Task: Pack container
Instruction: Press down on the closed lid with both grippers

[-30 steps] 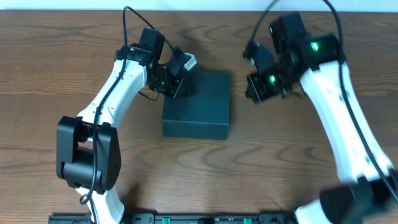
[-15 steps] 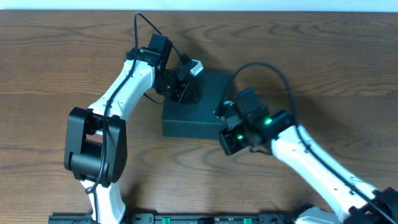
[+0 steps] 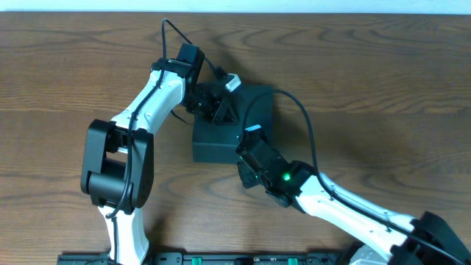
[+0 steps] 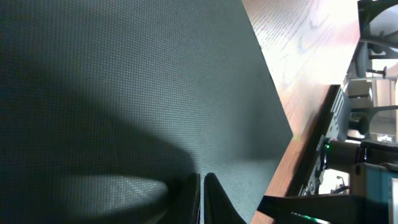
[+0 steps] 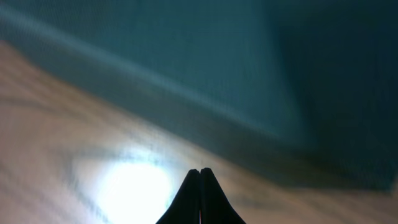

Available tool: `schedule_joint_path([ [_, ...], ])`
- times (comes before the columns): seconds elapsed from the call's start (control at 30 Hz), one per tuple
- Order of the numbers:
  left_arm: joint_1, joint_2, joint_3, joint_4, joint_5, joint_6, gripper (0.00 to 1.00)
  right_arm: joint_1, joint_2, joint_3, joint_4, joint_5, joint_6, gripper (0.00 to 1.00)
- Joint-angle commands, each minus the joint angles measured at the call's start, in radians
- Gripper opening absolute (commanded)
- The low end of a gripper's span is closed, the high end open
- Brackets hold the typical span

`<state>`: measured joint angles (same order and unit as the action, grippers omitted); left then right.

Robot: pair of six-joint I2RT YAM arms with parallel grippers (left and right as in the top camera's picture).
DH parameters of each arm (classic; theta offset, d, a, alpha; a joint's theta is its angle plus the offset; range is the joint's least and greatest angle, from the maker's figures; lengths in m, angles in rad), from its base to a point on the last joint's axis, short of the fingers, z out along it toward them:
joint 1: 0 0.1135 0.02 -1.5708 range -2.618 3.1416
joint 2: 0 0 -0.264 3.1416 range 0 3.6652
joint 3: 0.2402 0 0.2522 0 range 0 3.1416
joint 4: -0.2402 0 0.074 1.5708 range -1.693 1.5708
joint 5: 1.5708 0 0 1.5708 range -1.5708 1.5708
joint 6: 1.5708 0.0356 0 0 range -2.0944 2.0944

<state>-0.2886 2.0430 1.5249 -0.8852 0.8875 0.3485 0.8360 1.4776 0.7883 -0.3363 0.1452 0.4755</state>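
Brown wood-grain table [image 3: 383, 96] across the whole frame, with a pale strip [image 3: 235, 6] along the top edge. Low centre: right gripper [image 5: 200, 179], jaws pressed together and empty, tips over bare wood just beside the near edge of the box [image 3: 210, 143]. Dark teal box at centre, closed. Over its upper left: left gripper [image 4: 198, 186], jaws closed to a sliver, holding nothing, tips at the box top, contact unclear.

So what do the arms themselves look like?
White tubular links with black joints on the left arm and right arm. Each trails a looping black cable; a green light glows on the right. The left tool and right tool are black and tapered.
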Motion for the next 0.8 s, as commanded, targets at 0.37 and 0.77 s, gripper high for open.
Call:
schedule_joint_path([
  [0.37, -0.003, 0.064, -0.005, -0.023, 0.0, 0.018, 0.06, 0.01, 0.205, -0.012, 0.215, 0.179, 0.082, 0.02],
  [0.77, 0.026, 0.062, 0.033, -0.035, 0.002, -0.021, 0.06, -0.005, -0.109, 0.072, 0.033, 0.181, -0.022, 0.01],
])
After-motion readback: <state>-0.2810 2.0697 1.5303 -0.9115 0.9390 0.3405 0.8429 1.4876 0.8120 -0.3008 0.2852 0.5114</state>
